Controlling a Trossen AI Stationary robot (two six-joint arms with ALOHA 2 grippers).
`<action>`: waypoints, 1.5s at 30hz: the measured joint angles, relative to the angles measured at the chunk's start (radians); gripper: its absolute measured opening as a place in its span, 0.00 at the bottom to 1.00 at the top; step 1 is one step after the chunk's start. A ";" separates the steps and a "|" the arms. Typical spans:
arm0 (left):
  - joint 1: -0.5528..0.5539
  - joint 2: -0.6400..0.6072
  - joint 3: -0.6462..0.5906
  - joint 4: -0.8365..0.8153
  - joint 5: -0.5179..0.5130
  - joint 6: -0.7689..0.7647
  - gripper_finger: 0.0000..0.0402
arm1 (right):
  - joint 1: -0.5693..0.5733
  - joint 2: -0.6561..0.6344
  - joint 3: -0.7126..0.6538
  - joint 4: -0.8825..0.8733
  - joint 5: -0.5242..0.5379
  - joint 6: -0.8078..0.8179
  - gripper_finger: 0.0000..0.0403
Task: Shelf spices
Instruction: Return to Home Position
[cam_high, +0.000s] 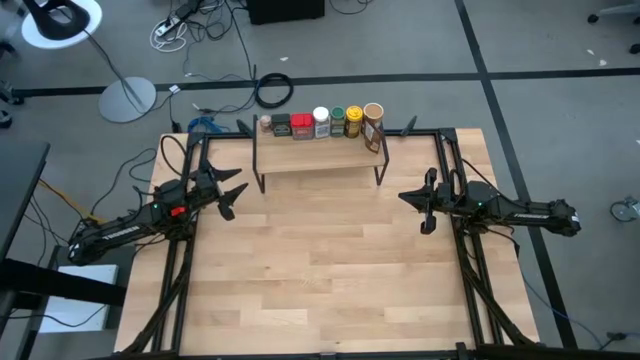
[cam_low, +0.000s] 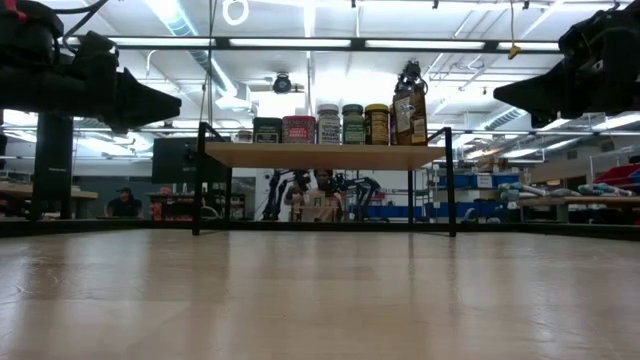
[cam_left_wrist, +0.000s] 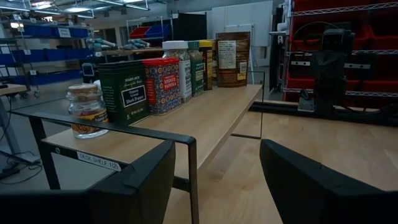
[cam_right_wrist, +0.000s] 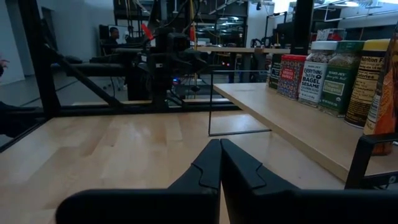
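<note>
Seven spices stood in a row along the back edge of the shelf (cam_high: 320, 157), which sat at the far side of the table (cam_high: 320, 270). From the left arm's side they ran: tan-capped jar (cam_high: 266, 123), dark tin (cam_high: 282, 124), red tin (cam_high: 301, 126), white-lidded jar (cam_high: 321, 121), green jar (cam_high: 338, 120), yellow-lidded jar (cam_high: 354, 120) and brown canister (cam_high: 373, 126). All were upright and close together. Nothing lay loose on the table in any view.

The left gripper (cam_high: 232, 192) hung above the table near the shelf's left end, clear of it, its fingers (cam_left_wrist: 143, 180) wide apart and empty. The right gripper (cam_high: 412, 198) hung near the shelf's right end, also clear, its fingers (cam_right_wrist: 205, 165) pressed together on nothing.

The shelving itself looked finished, so the step in hand was most likely the arms drawing off to their rest poses. That called for no grasp. Each arm needed only to pull back toward its own side and keep away from the shelf's thin legs and the row of jars.
</note>
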 joint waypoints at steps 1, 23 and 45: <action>0.000 0.000 0.000 0.000 0.000 0.000 0.59 | 0.000 0.000 0.000 0.000 0.000 0.000 0.02; 0.000 0.000 0.000 0.000 0.000 0.000 0.59 | 0.000 0.000 0.000 0.000 0.000 0.000 0.02; -0.015 0.000 0.000 0.000 0.000 0.000 0.59 | 0.000 0.000 0.000 0.000 0.000 0.000 0.02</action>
